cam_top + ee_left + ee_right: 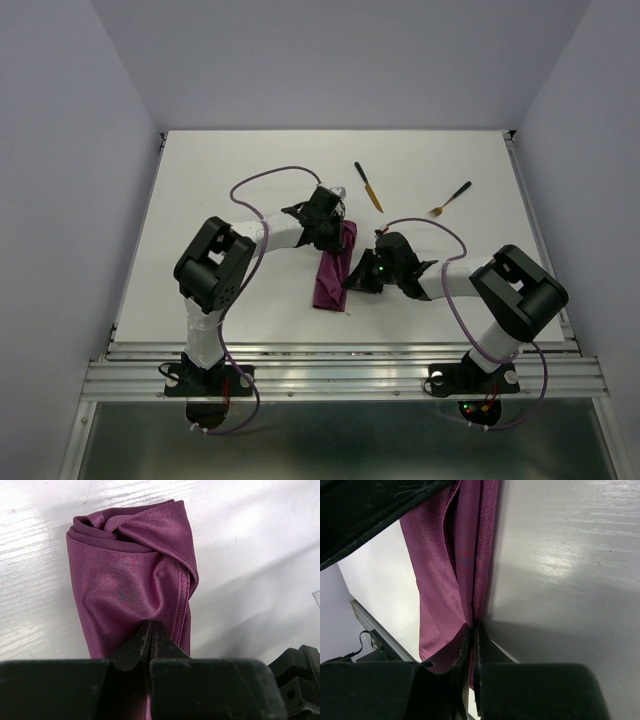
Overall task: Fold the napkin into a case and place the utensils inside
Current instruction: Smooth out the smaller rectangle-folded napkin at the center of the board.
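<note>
Two sets of black fingers [134, 649] pinch the shiny, finely ribbed napkin [125, 580].

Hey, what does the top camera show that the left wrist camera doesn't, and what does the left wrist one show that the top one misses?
Only the top view shows the left arm and right arm, and the black-handled gold-bladed knife and a second black-handled gold-ended utensil lying on the white table beyond the shiny magenta-purple napkin, apart from it. Only the left wrist view shows the left fingers shut on the napkin's surface and the layered folds at its end. Both show the napkin folded into a long narrow strip on the table.
</note>
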Robot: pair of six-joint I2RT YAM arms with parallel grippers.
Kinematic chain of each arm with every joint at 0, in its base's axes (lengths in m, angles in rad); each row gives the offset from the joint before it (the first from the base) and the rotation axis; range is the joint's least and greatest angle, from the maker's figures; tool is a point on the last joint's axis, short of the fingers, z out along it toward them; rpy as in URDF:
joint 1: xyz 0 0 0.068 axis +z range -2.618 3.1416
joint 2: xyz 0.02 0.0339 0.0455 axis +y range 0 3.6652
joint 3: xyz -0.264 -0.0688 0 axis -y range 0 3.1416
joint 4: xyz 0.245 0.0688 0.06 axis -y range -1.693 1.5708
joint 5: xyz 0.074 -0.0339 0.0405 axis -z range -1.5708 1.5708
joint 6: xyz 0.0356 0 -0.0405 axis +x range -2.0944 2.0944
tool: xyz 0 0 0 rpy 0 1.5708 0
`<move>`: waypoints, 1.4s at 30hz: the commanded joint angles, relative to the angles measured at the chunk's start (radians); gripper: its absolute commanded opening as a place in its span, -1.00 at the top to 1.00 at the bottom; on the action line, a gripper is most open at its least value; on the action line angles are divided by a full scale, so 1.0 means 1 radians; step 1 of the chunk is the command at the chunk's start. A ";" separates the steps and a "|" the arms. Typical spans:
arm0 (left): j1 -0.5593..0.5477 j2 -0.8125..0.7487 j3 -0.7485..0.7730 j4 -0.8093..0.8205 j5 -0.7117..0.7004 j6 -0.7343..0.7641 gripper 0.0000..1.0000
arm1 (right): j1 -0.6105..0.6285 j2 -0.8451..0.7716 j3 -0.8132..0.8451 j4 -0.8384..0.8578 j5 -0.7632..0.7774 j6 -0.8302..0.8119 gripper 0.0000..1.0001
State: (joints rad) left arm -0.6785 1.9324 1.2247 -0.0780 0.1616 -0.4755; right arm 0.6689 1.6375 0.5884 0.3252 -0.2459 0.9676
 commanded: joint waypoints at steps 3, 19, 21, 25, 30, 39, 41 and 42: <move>-0.004 -0.087 -0.010 0.060 -0.007 0.021 1.00 | 0.003 -0.018 0.001 -0.023 0.031 -0.012 0.99; -0.016 -0.265 -0.200 -0.046 0.024 0.026 1.00 | 0.003 0.007 0.013 -0.023 0.028 -0.009 0.99; -0.026 -0.253 -0.224 -0.040 0.033 0.028 1.00 | 0.003 0.010 0.016 -0.023 0.027 -0.009 0.99; -0.041 -0.222 -0.241 -0.011 0.032 0.021 1.00 | 0.003 0.013 0.016 -0.023 0.025 -0.009 0.99; -0.043 -0.175 -0.220 0.020 0.003 0.014 1.00 | 0.003 0.008 0.014 -0.025 0.025 -0.010 0.99; -0.044 -0.102 -0.148 0.029 0.009 0.008 1.00 | 0.003 0.004 0.016 -0.028 0.025 -0.013 0.99; -0.043 -0.087 -0.125 0.030 0.010 0.008 1.00 | 0.003 0.002 0.013 -0.026 0.025 -0.013 0.99; -0.044 -0.070 -0.119 0.030 0.012 0.008 1.00 | 0.003 0.004 0.014 -0.026 0.025 -0.015 0.99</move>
State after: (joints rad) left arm -0.7193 1.8168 1.0611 -0.0647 0.1871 -0.4728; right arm 0.6689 1.6371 0.5922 0.3237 -0.2428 0.9680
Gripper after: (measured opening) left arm 0.087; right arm 0.060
